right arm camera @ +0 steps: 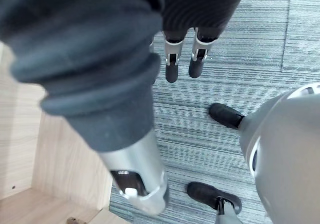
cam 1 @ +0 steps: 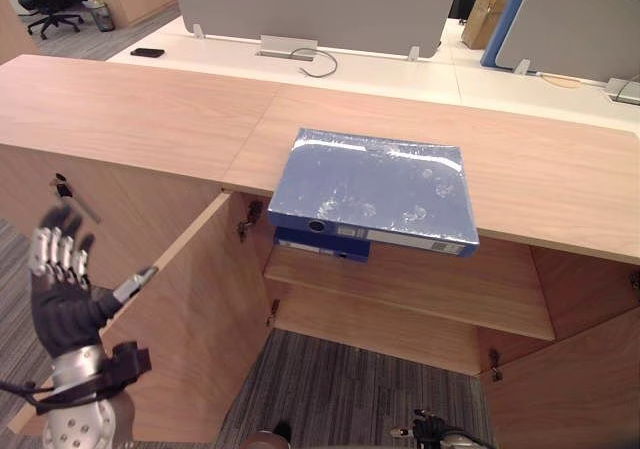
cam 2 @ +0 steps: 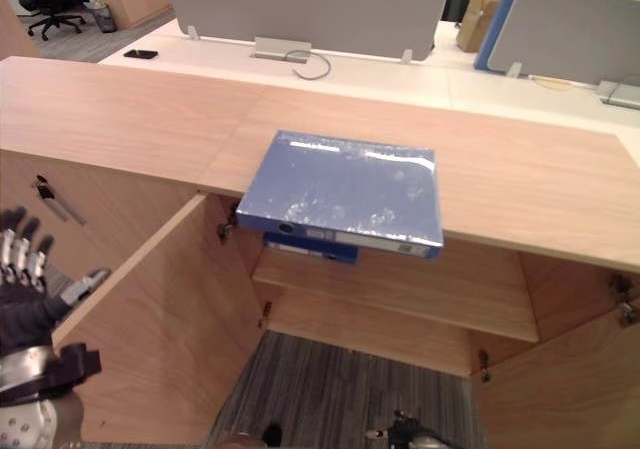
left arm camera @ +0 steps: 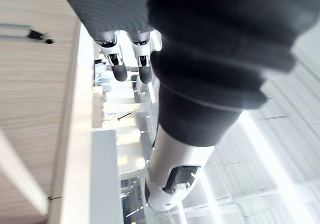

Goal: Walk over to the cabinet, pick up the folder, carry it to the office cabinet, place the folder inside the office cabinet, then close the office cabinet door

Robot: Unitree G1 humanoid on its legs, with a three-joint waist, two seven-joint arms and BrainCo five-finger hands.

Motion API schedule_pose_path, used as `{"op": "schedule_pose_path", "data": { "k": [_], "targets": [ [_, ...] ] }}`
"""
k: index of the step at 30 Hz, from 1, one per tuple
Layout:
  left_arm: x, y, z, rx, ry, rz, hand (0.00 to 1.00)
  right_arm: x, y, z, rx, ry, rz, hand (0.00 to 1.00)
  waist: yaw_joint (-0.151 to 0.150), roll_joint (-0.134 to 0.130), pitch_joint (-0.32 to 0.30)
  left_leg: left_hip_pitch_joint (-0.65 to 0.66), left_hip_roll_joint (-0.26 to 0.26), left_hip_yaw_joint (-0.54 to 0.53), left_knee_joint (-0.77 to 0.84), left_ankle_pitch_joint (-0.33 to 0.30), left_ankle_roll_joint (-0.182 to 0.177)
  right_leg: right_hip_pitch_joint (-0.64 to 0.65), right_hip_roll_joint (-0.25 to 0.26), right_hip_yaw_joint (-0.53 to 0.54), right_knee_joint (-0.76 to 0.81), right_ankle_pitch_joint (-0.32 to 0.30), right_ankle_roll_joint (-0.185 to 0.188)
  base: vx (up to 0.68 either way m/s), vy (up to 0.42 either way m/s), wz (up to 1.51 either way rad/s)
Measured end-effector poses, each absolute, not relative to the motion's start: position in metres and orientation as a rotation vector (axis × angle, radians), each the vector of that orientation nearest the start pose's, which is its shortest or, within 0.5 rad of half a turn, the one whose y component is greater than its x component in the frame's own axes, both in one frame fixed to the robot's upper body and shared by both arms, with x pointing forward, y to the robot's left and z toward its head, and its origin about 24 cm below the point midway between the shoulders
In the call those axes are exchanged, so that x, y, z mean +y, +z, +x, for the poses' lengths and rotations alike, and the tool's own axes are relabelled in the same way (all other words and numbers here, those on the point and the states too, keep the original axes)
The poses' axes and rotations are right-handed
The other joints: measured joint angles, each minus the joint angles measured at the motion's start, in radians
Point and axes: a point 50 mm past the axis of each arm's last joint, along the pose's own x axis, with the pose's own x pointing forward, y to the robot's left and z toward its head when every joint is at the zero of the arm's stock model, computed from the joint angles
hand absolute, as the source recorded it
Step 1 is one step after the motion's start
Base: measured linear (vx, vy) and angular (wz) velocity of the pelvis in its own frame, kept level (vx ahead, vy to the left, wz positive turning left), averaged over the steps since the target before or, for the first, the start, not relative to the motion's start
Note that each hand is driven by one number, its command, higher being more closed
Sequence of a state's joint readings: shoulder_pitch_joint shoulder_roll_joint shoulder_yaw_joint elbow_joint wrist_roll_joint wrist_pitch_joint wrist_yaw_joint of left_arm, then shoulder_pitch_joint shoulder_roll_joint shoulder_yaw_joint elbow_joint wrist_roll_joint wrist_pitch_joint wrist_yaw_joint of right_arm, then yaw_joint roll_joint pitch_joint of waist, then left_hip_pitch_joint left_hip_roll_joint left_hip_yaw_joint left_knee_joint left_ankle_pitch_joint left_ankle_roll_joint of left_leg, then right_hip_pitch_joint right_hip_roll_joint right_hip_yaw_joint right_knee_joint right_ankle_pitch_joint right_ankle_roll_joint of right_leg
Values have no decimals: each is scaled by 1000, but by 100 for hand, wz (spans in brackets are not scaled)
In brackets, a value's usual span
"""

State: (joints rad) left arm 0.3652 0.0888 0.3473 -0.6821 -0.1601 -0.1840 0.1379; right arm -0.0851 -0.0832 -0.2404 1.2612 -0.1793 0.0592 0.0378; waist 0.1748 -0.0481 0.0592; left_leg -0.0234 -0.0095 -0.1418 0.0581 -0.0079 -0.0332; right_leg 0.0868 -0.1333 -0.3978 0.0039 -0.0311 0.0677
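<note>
Light wood cabinet surface [cam 1: 150, 109] dead ahead: left hand [cam 1: 58, 299] is raised with straight, empty fingers beside the open wooden door [cam 1: 190, 319]. The glossy blue folder [cam 1: 375, 184] lies untouched, overhanging the edge. Right hand [right arm camera: 171, 59] is relaxed, empty. Pickup, carry, stowing and closing all left, I'd say.

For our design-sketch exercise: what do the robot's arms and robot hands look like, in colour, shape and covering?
The left robot hand has slim silver fingers with dark tips; a black ribbed cover wraps its palm and thumb base, joined to a silver-grey arm. The right robot hand looks the same.
</note>
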Motion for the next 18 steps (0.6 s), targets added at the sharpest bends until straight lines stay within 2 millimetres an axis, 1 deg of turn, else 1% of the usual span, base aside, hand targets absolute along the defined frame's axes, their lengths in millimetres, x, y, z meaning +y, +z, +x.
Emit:
{"op": "schedule_pose_path", "data": {
  "k": [1,3,4,5,7,8,9,10,12,16,17,18],
  "targets": [
    [238,158,150,-585,448,127,0,-196,-166,109,1240,-95,-57,0,-2,0,0,0,0,0,0,0,0,0,0,0,-1,0,0,0,0,0],
    [219,175,165,-697,457,207,0,-191,-166,110,1239,-81,-65,0,-12,-1,0,0,1,1,0,0,0,0,1,0,-2,0,0,0,0,0],
    [214,179,168,-723,447,224,0,-190,-166,111,1239,-68,-77,0,-17,-1,0,0,1,1,0,0,-1,0,1,0,-3,1,0,12,7,-6],
    [196,191,178,-800,391,285,0,-188,-166,112,1237,-58,-86,0,-26,-3,0,1,3,10,-1,0,-1,0,2,7,-4,1,0,16,7,-10],
    [181,198,185,-849,342,341,0,-187,-166,112,1236,-62,-91,0,-28,-4,-1,4,4,19,-2,0,-1,0,2,16,-5,2,0,24,11,-15],
    [171,202,188,-884,308,377,0,-186,-166,113,1234,-54,-108,0,-32,-5,-1,6,5,23,-3,0,-1,0,2,21,-5,2,0,27,14,-16],
    [158,207,190,-935,273,419,0,-184,-166,115,1229,-41,-123,0,-50,-6,-2,9,6,30,-6,0,-1,-2,2,27,-5,3,0,23,16,-20],
    [152,209,191,-958,264,436,0,-182,-166,115,1228,-40,-125,0,-56,-6,-3,12,8,38,-8,0,-1,-5,3,36,-5,4,-1,11,13,-23],
    [141,208,195,-976,254,467,0,-179,-167,113,1233,-27,-134,0,-57,-6,-3,25,15,57,-20,0,-1,-9,7,58,-5,7,-3,4,12,-32],
    [118,191,208,-947,236,567,0,-176,-169,107,1253,-30,-155,0,-74,-8,-15,26,18,72,-22,0,-1,-15,10,73,-7,10,-5,-14,15,-13],
    [114,189,209,-948,226,583,0,-176,-169,105,1258,-32,-156,0,-75,-8,-19,26,18,73,-23,0,-1,-16,10,73,-7,10,-5,0,0,0],
    [105,185,211,-954,204,616,0,-176,-170,100,1270,-38,-158,0,-75,-9,-28,27,18,73,-25,0,-1,-16,10,74,-7,11,-4,0,0,0]
  ]
}}
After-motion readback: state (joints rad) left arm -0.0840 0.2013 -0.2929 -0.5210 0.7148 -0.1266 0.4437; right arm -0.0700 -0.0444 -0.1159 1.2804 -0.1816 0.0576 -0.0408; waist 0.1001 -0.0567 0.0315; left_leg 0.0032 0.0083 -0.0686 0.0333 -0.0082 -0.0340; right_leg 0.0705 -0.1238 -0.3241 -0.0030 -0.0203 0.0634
